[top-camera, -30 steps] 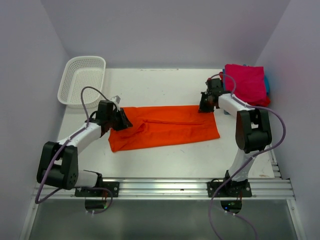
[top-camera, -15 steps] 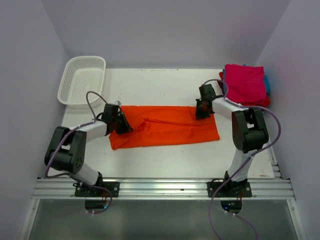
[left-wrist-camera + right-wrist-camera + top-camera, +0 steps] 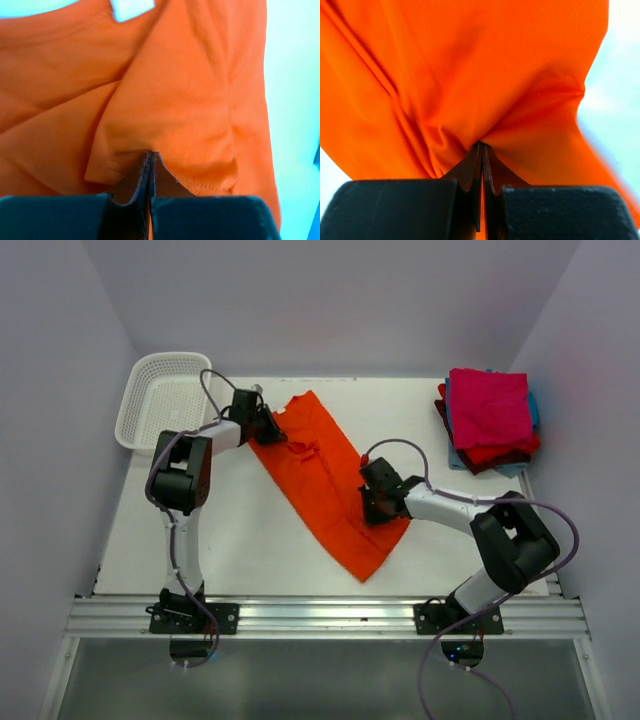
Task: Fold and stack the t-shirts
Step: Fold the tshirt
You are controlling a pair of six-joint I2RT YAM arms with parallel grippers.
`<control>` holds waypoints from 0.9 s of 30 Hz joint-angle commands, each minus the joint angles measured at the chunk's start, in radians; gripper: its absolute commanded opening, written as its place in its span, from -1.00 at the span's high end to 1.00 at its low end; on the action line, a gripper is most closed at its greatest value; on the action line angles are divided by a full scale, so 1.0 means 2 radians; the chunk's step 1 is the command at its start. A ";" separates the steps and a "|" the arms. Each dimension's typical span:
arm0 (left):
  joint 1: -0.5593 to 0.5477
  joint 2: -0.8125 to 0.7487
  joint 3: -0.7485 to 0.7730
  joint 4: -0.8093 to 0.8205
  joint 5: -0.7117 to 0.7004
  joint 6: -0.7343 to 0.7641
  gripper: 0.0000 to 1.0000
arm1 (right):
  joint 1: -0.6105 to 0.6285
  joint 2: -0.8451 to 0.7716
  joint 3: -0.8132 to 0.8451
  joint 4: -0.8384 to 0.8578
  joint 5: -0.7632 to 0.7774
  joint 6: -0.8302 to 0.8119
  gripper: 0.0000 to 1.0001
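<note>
Moved: over the last second the orange t-shirt (image 3: 325, 480) has swung from lying crosswise to a diagonal, far-left to near-right. The left gripper (image 3: 274, 432) has gone to the far side, beside the basket, and the right gripper (image 3: 372, 508) has come in toward the near middle.
Table (image 3: 240, 540): one, white, flat and smooth, and it carries everything I see.
Orange t-shirt: one, soft cloth, a long narrow strip with creases. It lies across the table's middle, well apart from the stack.
Basket (image 3: 160, 400): one, white plastic lattice with rounded corners, in the far-left corner. The left arm reaches just beside it.
Stack (image 3: 488, 405): four folded squares by my count, in the far-right corner. Magenta-pink is on top, red (image 3: 500, 452) is beneath, dark maroon (image 3: 441, 405) shows at the left edge and light blue (image 3: 533, 405) peeks out on the right.
Right gripper: jaws pinched tight on the shirt's right edge near its lower end, where the cloth bunches into folds.
Left gripper: jaws pinched tight on the shirt's far-left end, with cloth puckering at the tips.
Tag (image 3: 131, 7): one small white label on the orange cloth, in my left wrist view.
</note>
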State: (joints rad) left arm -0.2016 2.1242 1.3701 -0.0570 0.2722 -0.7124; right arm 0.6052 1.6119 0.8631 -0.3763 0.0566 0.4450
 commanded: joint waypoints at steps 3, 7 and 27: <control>0.009 0.121 0.159 -0.057 0.068 0.045 1.00 | 0.060 -0.013 -0.074 -0.053 -0.027 0.080 1.00; 0.006 0.207 0.251 -0.060 0.154 0.056 1.00 | 0.108 -0.021 -0.080 -0.044 -0.013 0.129 1.00; 0.010 0.125 0.334 0.087 0.253 0.096 0.97 | 0.178 -0.093 -0.045 0.009 0.021 0.147 0.19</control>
State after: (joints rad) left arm -0.1974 2.6259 2.0785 -0.0162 0.7811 -0.5964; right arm 0.9508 1.5284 0.7868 -0.3344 0.1043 0.7860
